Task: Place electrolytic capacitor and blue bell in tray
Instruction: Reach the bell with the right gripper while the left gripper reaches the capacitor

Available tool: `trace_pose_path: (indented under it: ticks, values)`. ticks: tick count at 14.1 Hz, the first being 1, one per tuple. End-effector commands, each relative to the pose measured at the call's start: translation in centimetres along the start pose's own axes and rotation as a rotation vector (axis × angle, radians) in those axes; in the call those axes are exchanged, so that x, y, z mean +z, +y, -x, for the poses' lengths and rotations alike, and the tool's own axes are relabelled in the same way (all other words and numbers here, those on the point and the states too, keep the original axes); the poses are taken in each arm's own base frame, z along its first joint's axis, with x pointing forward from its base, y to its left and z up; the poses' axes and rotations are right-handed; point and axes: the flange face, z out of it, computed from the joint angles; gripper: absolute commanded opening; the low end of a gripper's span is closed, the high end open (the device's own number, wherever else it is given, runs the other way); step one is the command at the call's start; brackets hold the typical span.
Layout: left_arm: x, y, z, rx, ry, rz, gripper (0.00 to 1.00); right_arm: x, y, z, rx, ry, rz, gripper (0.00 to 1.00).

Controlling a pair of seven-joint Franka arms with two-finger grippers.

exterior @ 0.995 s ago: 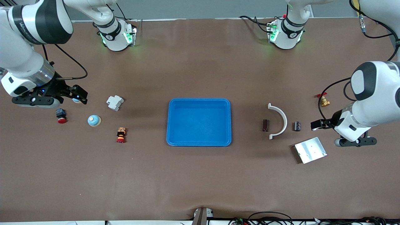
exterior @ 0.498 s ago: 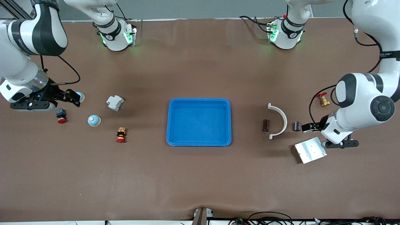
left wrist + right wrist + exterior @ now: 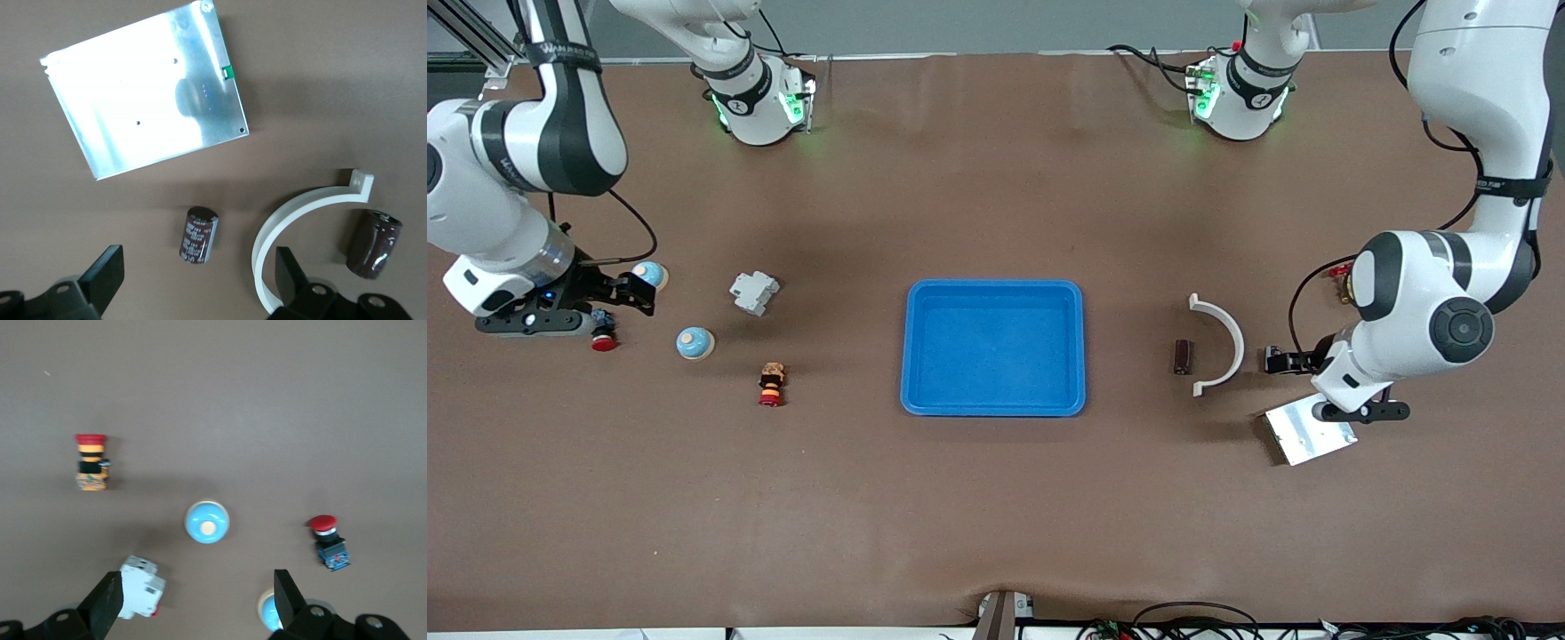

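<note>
The left gripper [image 3: 1282, 360], jaws wide and empty, has slid in from the table's left-arm edge to hang over an electrolytic capacitor [image 3: 199, 235] beside the silver plate [image 3: 143, 93]. The right gripper [image 3: 630, 296], equally open and empty, has drawn back toward its own edge, close by a blue bell [image 3: 649, 273]. The tray [image 3: 996, 285] at the table's centre holds nothing, so both picks are probably only starting.

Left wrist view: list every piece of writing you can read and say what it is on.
Small capacitor: pale print runs along its dark sleeve, too blurred to read.
Larger capacitor: no print can be made out.
Metal plate: no writing, only small holes and glare.
White curved bracket: no writing.
</note>
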Motion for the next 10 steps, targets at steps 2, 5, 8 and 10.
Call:
trace_pose_path:
  ticks: [2, 5, 8, 10]
  values:
    - [2.6, 0.0, 1.7, 0.086, 0.037, -0.012, 1.00, -0.2, 2.5, 0.2, -0.046, 0.013, 0.017, 1.00]
    - [4.2, -0.1, 2.9, 0.131, 0.011, -0.018, 1.00, 0.0, 2.3, -0.3, -0.052, 0.035, 0.020, 1.00]
    - [5.0, -0.5, 3.5, 0.149, -0.006, -0.017, 1.00, 0.1, 1.7, -0.4, -0.060, 0.034, 0.018, 1.00]
    - [5.5, -0.7, 3.7, 0.151, -0.017, -0.016, 1.00, 0.6, 1.7, -0.7, -0.061, 0.036, 0.018, 1.00]
